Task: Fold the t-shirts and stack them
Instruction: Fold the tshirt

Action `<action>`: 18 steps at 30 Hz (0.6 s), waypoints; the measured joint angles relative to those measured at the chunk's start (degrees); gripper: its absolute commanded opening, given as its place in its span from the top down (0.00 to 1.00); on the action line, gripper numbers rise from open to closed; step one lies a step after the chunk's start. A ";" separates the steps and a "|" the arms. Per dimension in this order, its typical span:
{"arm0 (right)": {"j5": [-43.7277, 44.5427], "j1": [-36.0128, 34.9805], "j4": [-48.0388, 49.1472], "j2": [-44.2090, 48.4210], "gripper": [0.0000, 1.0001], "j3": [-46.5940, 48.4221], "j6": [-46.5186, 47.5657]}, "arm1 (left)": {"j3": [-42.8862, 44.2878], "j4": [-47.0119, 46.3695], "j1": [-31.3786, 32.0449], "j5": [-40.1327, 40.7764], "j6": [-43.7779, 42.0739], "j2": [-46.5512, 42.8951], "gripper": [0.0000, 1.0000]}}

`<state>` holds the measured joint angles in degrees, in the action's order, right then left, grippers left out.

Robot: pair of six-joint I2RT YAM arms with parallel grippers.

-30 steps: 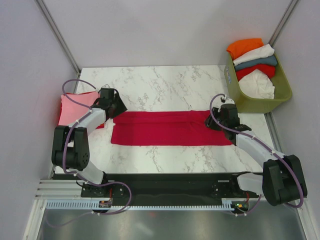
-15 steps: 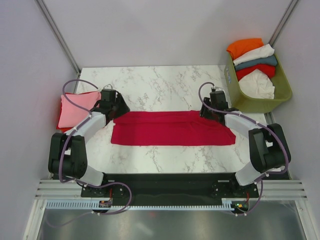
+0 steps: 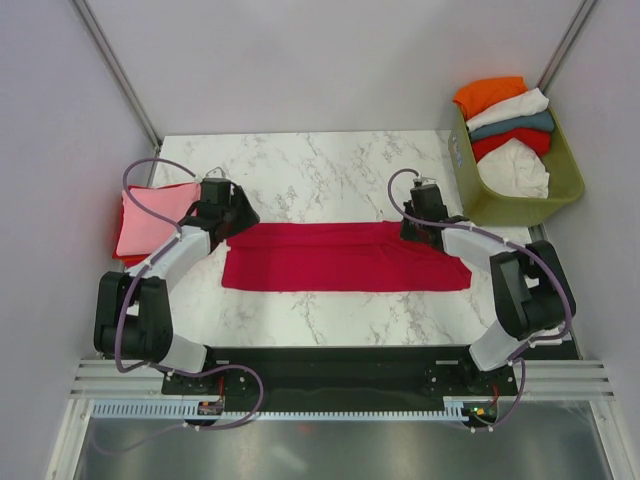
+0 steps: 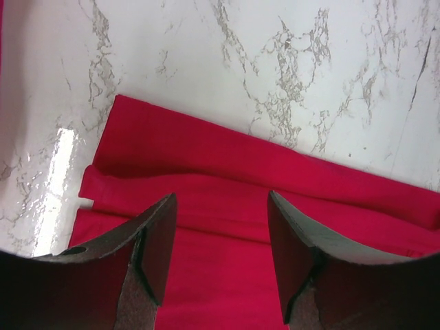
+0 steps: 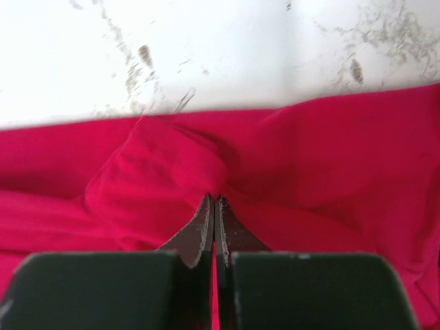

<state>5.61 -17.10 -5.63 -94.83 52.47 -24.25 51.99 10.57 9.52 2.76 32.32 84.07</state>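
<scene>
Now, crimson t-shirt (image 3: 340,257): a strip on the table (image 3: 330,170), long axis left-right between your arms.
Right gripper (image 5: 214,206): shut at a fold well left of its far right corner.
Left gripper (image 4: 220,199): jaws apart, empty, over the far left corner; you'd likely close there.

- Your table (image 3: 320,165) is white marble with thin grey veining;
- the crimson shirt (image 3: 345,257) is one plain colour, with no print;
- the pink shirt (image 3: 150,218) is plain too, a soft light pink;
- your basket (image 3: 520,208) is olive green;
- in it you see an orange shirt (image 3: 488,93), a white shirt (image 3: 510,108), a teal shirt (image 3: 512,125) and a red shirt (image 3: 512,143), all plain;
- your left arm (image 3: 175,250) and right arm (image 3: 478,245) are pale grey and black, with purple cables (image 3: 150,162);
- the left gripper (image 4: 220,199) and right gripper (image 5: 214,206) are dark grey to black.
</scene>
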 measured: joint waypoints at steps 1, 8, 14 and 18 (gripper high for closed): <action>-0.37 -0.37 0.07 1.31 1.00 -0.79 -0.02 | -0.04 -0.02 0.07 0.00 -0.07 -0.35 0.38; -3.54 -4.13 0.04 13.73 0.92 -8.81 -0.74 | -0.11 -0.07 0.59 -0.11 -0.31 -1.22 0.38; -9.38 -5.01 -0.70 23.80 0.53 -18.36 -3.43 | -0.11 -0.04 1.51 -0.15 -0.33 -1.20 0.38; -10.80 -5.18 -4.02 29.44 0.46 -21.27 -4.26 | -0.11 -0.02 2.64 -0.20 -0.33 -1.20 0.38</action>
<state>-5.19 -22.28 -9.65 -65.39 31.20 -28.51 51.88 10.55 12.16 2.57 31.99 82.87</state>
